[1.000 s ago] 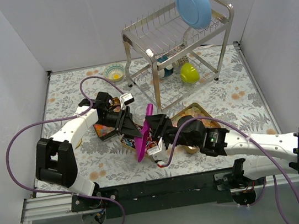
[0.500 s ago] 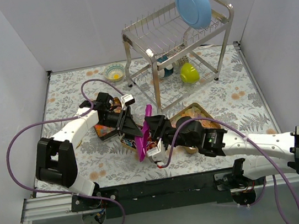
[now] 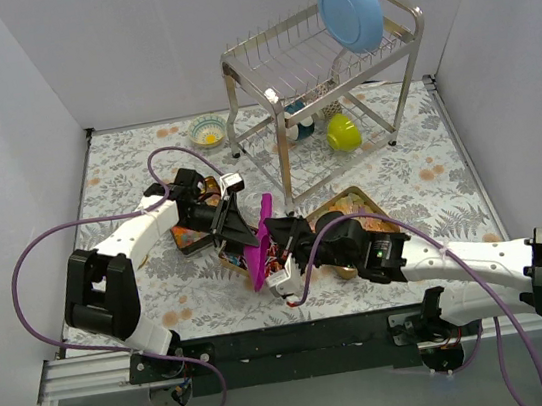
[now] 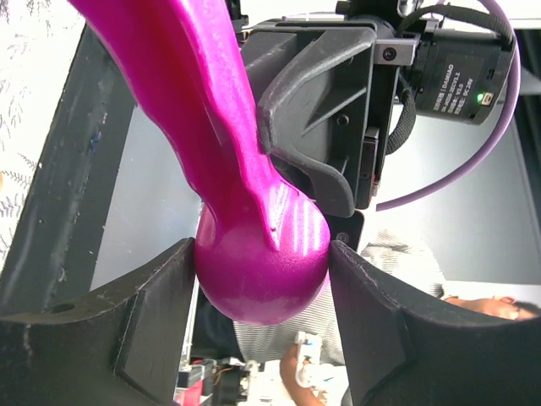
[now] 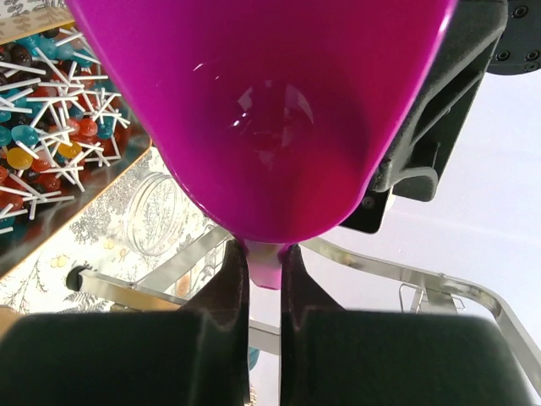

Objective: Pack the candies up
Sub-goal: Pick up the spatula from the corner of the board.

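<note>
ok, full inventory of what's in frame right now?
scoop: 1, magenta, table centre, between the two grippers
trays: at least 2, gold, either side of the scoop
candies: many, blue, red and yellow, on white sticks, in a tray
dish rack: 1, metal, far right
plate: 1, blue, upright on top of the dish rack
green bowl: 1, yellow-green, low in the dish rack
small bowl: 1, pale with yellow inside, left of the dish rack
left gripper: 1, black, shut on the scoop's bowl end
right gripper: 1, black, shut at the scoop's handle end
</note>
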You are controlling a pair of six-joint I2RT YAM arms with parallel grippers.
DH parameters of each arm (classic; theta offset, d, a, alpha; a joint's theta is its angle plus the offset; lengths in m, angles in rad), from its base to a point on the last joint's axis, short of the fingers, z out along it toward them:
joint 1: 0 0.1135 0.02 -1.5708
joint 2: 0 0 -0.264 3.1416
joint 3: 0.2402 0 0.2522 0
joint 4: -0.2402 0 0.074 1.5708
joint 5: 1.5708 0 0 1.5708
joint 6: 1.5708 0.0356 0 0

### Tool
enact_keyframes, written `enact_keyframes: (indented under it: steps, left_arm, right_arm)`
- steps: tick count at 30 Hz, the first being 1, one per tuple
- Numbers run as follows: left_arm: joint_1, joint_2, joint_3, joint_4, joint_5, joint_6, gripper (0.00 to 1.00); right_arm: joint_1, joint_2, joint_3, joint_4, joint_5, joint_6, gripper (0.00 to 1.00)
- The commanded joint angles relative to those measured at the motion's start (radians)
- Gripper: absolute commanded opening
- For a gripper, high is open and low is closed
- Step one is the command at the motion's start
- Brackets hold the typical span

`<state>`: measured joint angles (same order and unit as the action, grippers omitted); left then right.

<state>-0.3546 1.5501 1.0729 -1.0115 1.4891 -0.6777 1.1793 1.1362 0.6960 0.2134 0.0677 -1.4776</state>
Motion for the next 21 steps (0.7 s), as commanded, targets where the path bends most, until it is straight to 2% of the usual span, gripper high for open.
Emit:
enact_keyframes:
  steps: [1, 2, 3, 6, 7, 14, 21]
  left_arm:
    - [-0.003, -0.027, -0.004, 0.071, 0.304, -0.039, 0.0]
    - [-0.003, -0.025, -0.002, 0.086, 0.306, -0.064, 0.02]
    - [-0.001, -0.022, 0.001, 0.088, 0.304, -0.065, 0.13]
    - [0.0, -0.01, 0.018, 0.087, 0.292, -0.059, 0.2]
    - [0.002, -0.002, 0.019, 0.085, 0.284, -0.059, 0.3]
    - [0.003, 0.039, 0.058, 0.025, 0.243, 0.003, 0.4]
    - [0.003, 0.054, 0.071, -0.006, 0.275, 0.02, 0.43]
  right_arm:
    - [0.003, -0.012, 0.069, -0.026, -0.031, 0.008, 0.01]
    - [0.003, -0.015, 0.079, -0.038, -0.026, 0.008, 0.01]
    - [0.002, -0.024, 0.083, -0.057, -0.025, 0.01, 0.01]
    - [0.0, -0.045, 0.086, -0.098, -0.009, 0.02, 0.01]
    - [0.0, -0.053, 0.086, -0.12, -0.003, 0.02, 0.01]
    - [-0.001, -0.075, 0.086, -0.166, 0.076, 0.034, 0.01]
    - [-0.003, -0.043, 0.077, -0.105, 0.147, 0.025, 0.01]
